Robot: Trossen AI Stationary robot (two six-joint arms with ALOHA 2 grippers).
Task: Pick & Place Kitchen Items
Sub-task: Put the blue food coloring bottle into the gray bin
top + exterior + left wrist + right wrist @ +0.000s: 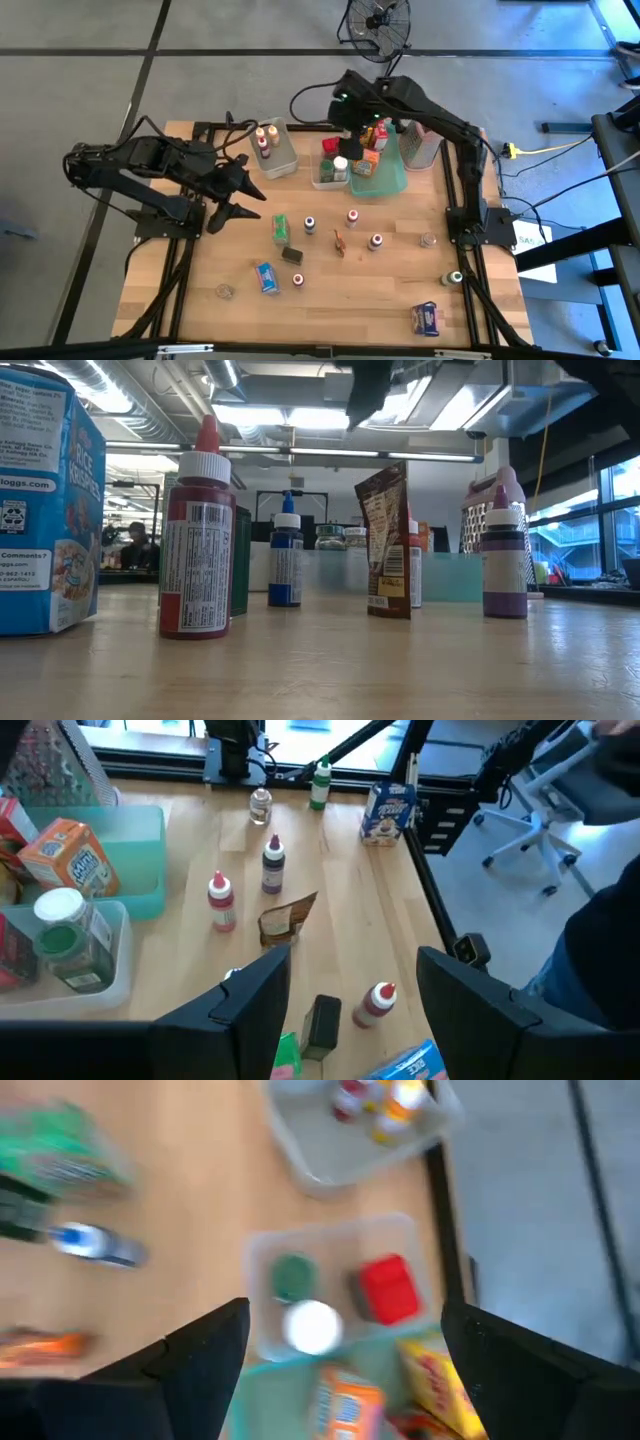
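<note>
Our right gripper (352, 140) hangs open and empty over the bins (nothing held). Our left gripper (240, 196), open too, is nearer the green box (281, 228) just beside it.

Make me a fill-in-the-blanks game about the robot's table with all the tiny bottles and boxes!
1. The right gripper hovers open above the bins, holding ____.
2. The orange box lies inside the ____ tray.
3. The blue cereal box near the table's front edge lies on the robot's ____ side.
4. The left gripper is open over the ____ table.

Missing words: nothing; teal; right; wooden
</note>
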